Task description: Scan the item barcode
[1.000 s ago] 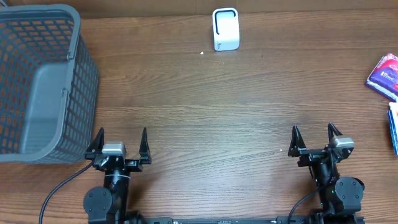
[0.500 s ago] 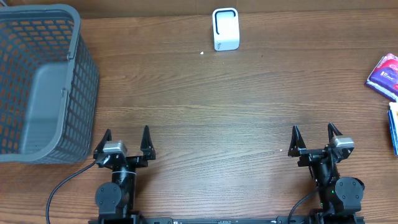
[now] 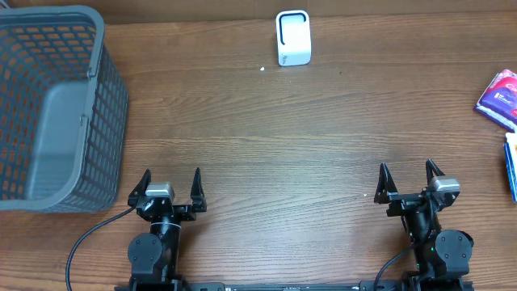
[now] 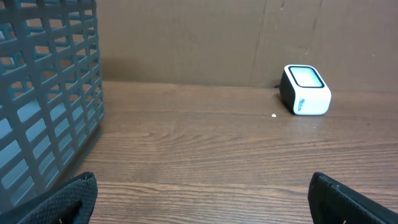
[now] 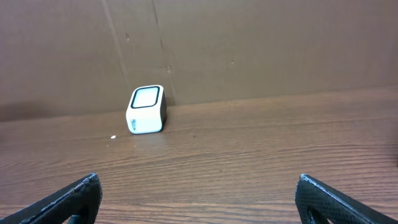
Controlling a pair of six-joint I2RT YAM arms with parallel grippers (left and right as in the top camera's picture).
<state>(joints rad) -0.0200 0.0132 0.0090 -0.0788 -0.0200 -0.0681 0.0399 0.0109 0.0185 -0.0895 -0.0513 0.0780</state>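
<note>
Overhead, the wooden table (image 3: 266,162) carries a grey plastic mesh basket (image 3: 48,105) at its far left and a small white barcode scanner (image 3: 293,37) with a dark window standing near the far edge, with a tiny white speck (image 3: 262,69) lying just to its left. The item to be scanned, a purple and red packet (image 3: 499,99), lies at the far right edge of the table, well apart from the scanner and partly cut off by the frame; below it a sliver of something blue (image 3: 512,166) shows, perhaps a second packet, though too little is visible to tell. The left gripper (image 3: 170,176) sits at the near edge just beside the basket's near right corner, its jaws spread wide and holding nothing. The right gripper (image 3: 406,170) sits at the near edge on the other side, likewise spread wide and empty, near the packet's side of the table but not touching it. From the left wrist view, the two dark fingertips (image 4: 62,202) frame bare wood, with the basket wall on the left and the scanner ahead to the right against a brown cardboard backdrop (image 4: 186,37). From the right wrist view, the scanner stands ahead to the left, its window facing upward, and the packet is out of frame.
</note>
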